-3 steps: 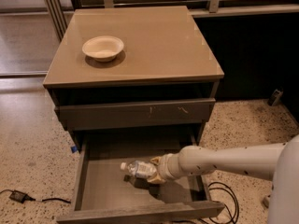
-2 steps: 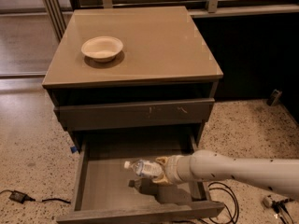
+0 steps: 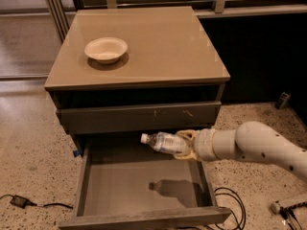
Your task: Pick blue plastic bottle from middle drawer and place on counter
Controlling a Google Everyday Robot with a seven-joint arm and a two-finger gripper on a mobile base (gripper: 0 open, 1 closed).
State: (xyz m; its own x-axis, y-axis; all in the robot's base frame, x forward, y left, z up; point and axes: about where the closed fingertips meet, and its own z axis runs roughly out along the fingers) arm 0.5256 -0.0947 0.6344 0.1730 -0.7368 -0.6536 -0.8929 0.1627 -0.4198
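The blue plastic bottle [image 3: 163, 142] is clear with a white cap and a pale label. It lies sideways in my gripper [image 3: 186, 145], cap pointing left. My gripper is shut on it and holds it in the air above the open middle drawer [image 3: 124, 186], just below the scratched drawer front above. The bottle's shadow falls on the drawer's bare bottom. My white arm [image 3: 254, 146] reaches in from the right. The tan counter [image 3: 158, 47] lies above.
A white bowl [image 3: 106, 49] sits on the counter's left part. The closed drawer front with pale scratches [image 3: 139, 116] is just above the bottle. Black cables [image 3: 230, 200] lie on the speckled floor at right and lower left.
The gripper has lifted the bottle from the drawer bottom up to the level of the drawer's top edge. The drawer bottom now shows only the bottle's shadow.
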